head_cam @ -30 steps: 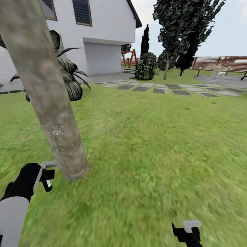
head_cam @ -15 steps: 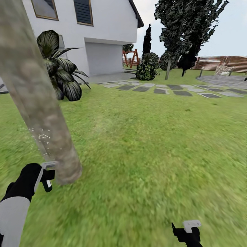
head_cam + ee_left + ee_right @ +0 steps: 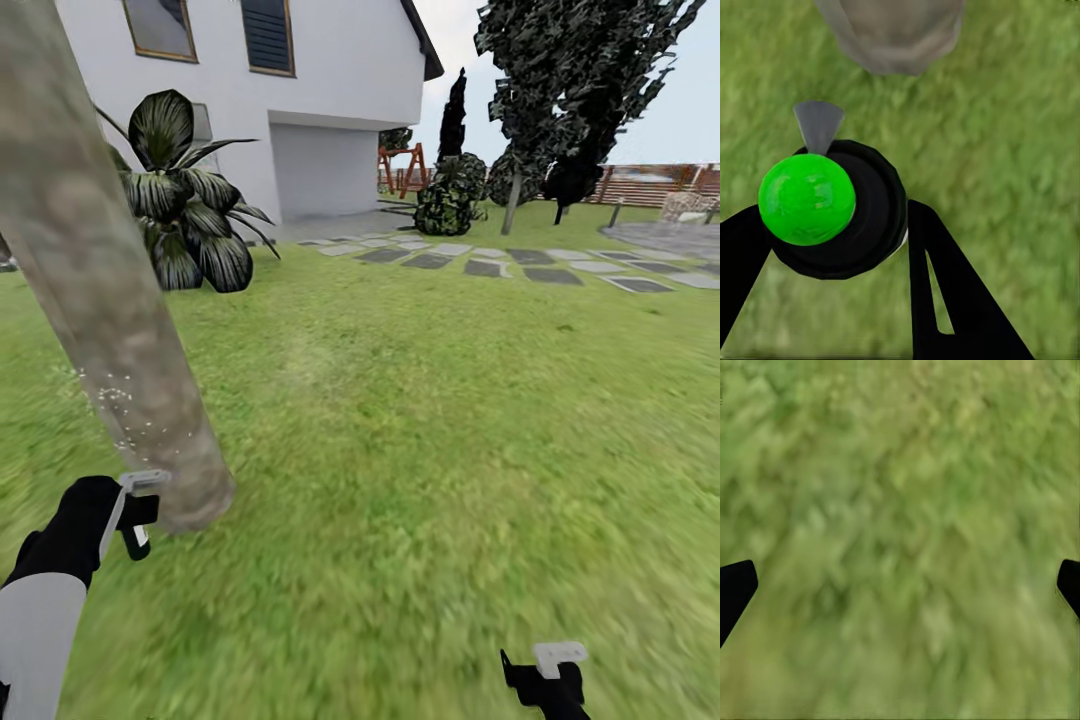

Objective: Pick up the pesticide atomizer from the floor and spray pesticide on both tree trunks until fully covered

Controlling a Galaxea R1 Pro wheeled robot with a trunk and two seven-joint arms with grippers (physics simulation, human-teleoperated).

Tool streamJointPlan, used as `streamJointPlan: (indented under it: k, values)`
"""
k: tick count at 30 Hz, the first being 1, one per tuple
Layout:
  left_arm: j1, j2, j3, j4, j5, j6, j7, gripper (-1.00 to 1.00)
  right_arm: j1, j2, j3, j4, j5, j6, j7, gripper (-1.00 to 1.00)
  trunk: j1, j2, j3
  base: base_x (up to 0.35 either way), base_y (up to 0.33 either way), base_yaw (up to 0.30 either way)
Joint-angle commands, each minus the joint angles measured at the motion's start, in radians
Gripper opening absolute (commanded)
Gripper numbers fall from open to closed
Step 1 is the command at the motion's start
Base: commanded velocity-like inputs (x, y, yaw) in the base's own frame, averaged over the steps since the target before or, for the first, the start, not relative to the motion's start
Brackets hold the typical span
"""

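A thick mottled grey-tan tree trunk (image 3: pixel 100 300) leans up from the grass at the left of the head view. White pesticide specks (image 3: pixel 125 410) dot its lower part. My left gripper (image 3: pixel 135 515) hangs right beside the trunk's base, shut on the pesticide atomizer (image 3: pixel 142 482). In the left wrist view the atomizer (image 3: pixel 862 217) is a black bottle with a bright green top. It sits between the two black fingers (image 3: pixel 945 292), and its grey nozzle points at the trunk's base (image 3: pixel 896 34). My right gripper (image 3: pixel 548 675) hangs low over bare grass, open, with its fingertips (image 3: pixel 735 589) far apart.
A broad-leaved dark plant (image 3: pixel 185 225) stands just behind the trunk. A white house (image 3: pixel 300 90) fills the back left. Grey stepping stones (image 3: pixel 490 265) cross the lawn, with a tall dark-leaved tree (image 3: pixel 560 80), bushes and a brown slat fence (image 3: pixel 650 182) behind. Open grass lies to the right.
The whole picture has shifted, so the camera has turned; the plant behind the trunk now shows more fully. The specks lie further round the trunk's left side. Both arms keep their places in the picture.
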Motion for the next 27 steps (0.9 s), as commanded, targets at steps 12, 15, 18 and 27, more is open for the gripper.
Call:
streamJointPlan:
  k: [12,15,18,27]
  values:
    - [0.008,0.0,0.0,-0.002,-0.022,-0.017,0.045,-1.0,0.0,0.0,0.0,0.0,0.0,0.0,0.0,1.0,0.0,0.0,0.0,0.185,-0.238,0.268]
    - [0.008,-0.001,0.001,0.0,-0.017,-0.019,0.074,-1.0,0.0,0.0,0.0,0.0,0.0,0.0,0.0,1.0,0.0,0.0,0.0,0.259,-0.172,0.045]
    - [0.008,-0.003,0.001,0.0,-0.014,-0.018,0.074,-1.0,0.0,0.0,0.0,0.0,0.0,0.0,0.0,1.0,0.0,0.0,0.0,0.258,-0.173,0.007]
    - [0.008,-0.009,0.001,0.0,-0.013,-0.018,0.063,-1.0,0.0,0.0,0.0,0.0,0.0,0.0,0.0,1.0,0.0,0.0,0.0,0.174,-0.228,0.086]
